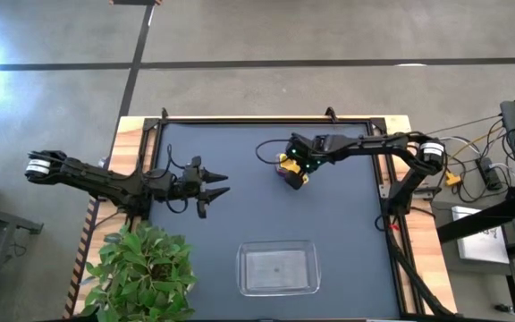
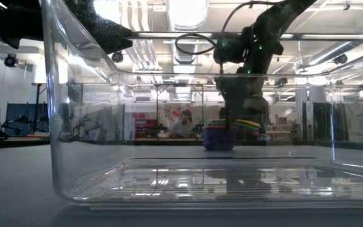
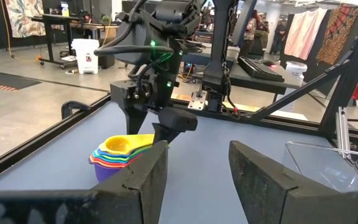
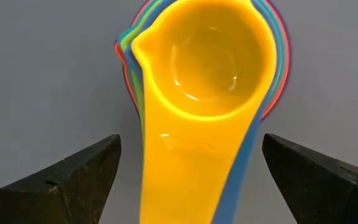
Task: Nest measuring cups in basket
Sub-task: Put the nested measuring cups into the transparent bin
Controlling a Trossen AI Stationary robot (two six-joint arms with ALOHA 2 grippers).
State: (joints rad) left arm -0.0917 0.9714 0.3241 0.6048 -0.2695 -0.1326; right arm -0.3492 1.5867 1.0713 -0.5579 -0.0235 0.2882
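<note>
The nested stack of coloured plastic measuring cups [image 1: 291, 171], yellow on top, stands on the dark bench [image 1: 347, 233], well apart from the clear rectangular plastic basket [image 1: 278, 268]. The right gripper [image 4: 191, 171] hangs over it, fingers apart astride the handles. The left gripper [image 1: 215, 184] waits, fingers apart.

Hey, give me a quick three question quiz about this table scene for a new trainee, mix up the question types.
1. True or false: the stack of cups already sits inside the clear tub.
2. Which hand hangs over the cups? A) left hand B) right hand
3. Fill in: the topmost cup in the stack is coloured ____.

Key
1. False; the cups stand on the mat, apart from the tub, which has nothing in it.
2. B; its fingers are spread either side of the handles.
3. Yellow.
</note>
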